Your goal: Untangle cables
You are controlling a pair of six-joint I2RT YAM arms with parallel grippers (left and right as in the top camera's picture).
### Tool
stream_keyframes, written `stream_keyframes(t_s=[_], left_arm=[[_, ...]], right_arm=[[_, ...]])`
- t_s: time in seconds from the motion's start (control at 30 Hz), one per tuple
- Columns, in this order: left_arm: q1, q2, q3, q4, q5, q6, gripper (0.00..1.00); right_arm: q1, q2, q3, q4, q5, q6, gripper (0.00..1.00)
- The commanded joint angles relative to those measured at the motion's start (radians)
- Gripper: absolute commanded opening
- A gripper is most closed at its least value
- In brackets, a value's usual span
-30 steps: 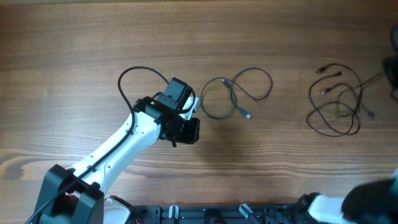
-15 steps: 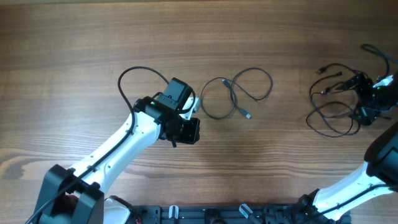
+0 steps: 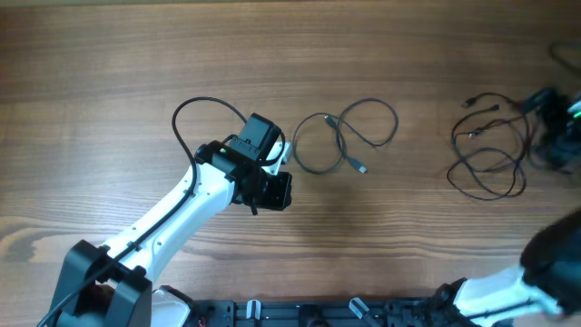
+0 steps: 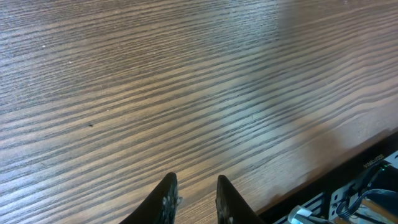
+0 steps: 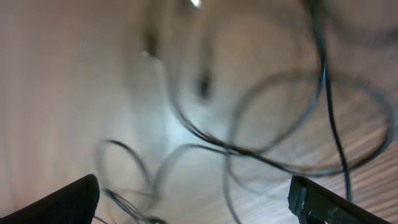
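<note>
Over on the far side, the right end effector (image 3: 554, 125) hangs as a dark blur above the brown wood-grain desk (image 3: 136, 54). Just to its left lies the loose tangle of thin black cables (image 3: 490, 153), with small plug ends poking out at the top of the bunch. From the right wrist, that end effector (image 5: 193, 183) is released, its two black fingers (image 5: 62, 199) spread wide to the edges of the view with nothing between them. The black loops (image 5: 261, 155) are smeared and out of focus right underneath.

Now the left arm. Its black end effector (image 3: 265, 186) sits low over bare desk, and just beyond it, up and to the right, rests a separate thin dark-grey cable (image 3: 342, 143). It is laid in two open rings with a small silver plug at its end, well apart from the right-hand tangle. The left wrist view shows the end effector (image 4: 196, 182) clenched almost together, only a slim strip of desk (image 4: 186, 93) between the fingertips (image 4: 168, 190), gripping nothing.
</note>
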Motion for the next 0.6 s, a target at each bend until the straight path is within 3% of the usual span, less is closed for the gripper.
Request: stream_keyframes(t_s=[0.0, 0.13, 0.33, 0.5, 0.57], left_arm=[[-0.005, -0.014, 0.001, 0.000, -0.010, 0.005, 0.23], [-0.005, -0.014, 0.001, 0.000, -0.010, 0.005, 0.23], [-0.005, -0.014, 0.001, 0.003, -0.010, 0.005, 0.23], [-0.005, -0.014, 0.001, 0.004, -0.009, 0.005, 0.23], [-0.005, -0.014, 0.001, 0.005, -0.010, 0.005, 0.23]], right_arm=[[0.000, -0.272, 0.099, 0.076, -0.019, 0.057, 0.99], [0.012, -0.408, 0.099, 0.131, -0.016, 0.079, 0.99], [0.100, -0.312, 0.095, 0.084, -0.016, 0.006, 0.99], [0.154, -0.195, 0.095, 0.017, -0.015, -0.040, 0.70], [0.166, -0.158, 0.095, -0.018, -0.016, -0.042, 0.67]])
